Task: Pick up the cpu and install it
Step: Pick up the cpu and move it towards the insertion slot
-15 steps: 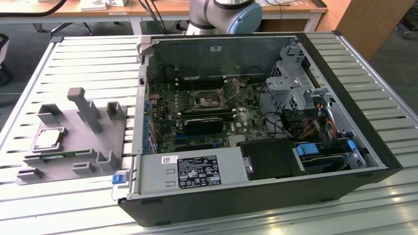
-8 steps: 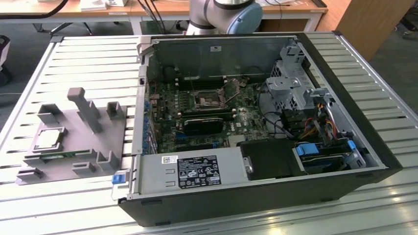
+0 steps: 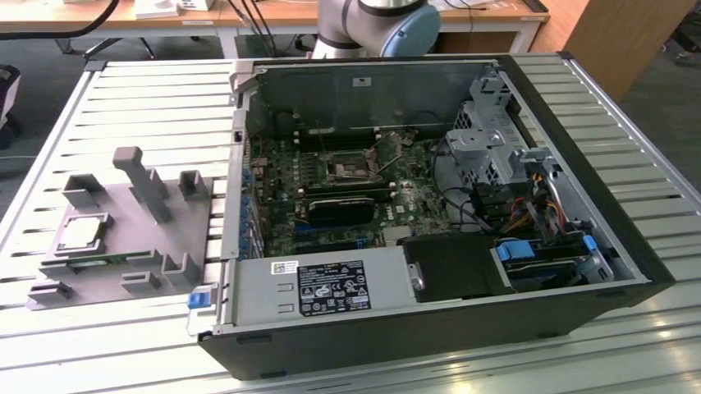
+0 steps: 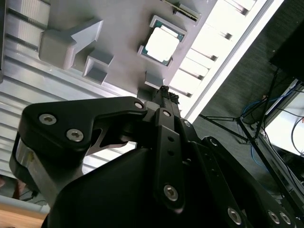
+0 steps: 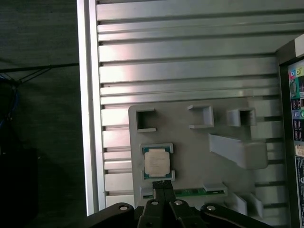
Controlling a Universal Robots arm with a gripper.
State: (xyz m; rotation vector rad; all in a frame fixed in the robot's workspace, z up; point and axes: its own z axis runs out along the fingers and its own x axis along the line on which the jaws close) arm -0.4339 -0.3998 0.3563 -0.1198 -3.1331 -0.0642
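Note:
The cpu [image 3: 82, 232] is a small square chip with a shiny silver top. It lies flat in a framed pocket of the grey fixture [image 3: 121, 246] on the exterior view's left. Both wrist views look down on it from well above, the cpu [image 5: 158, 161] [image 4: 163, 42] lying just beyond my fingertips. My black gripper [image 5: 162, 183] [image 4: 165, 91] hangs above the fixture with its two fingers pressed together and nothing between them. The motherboard socket [image 3: 353, 168] sits inside the open computer case [image 3: 438, 205].
A thin green memory stick [image 5: 194, 192] lies in the fixture beside the cpu. Grey posts and brackets [image 3: 143, 185] stand up from the fixture. The slatted metal table [image 3: 153, 98] ends in an edge [image 5: 88, 118] near the fixture. The arm's base [image 3: 378, 25] rises behind the case.

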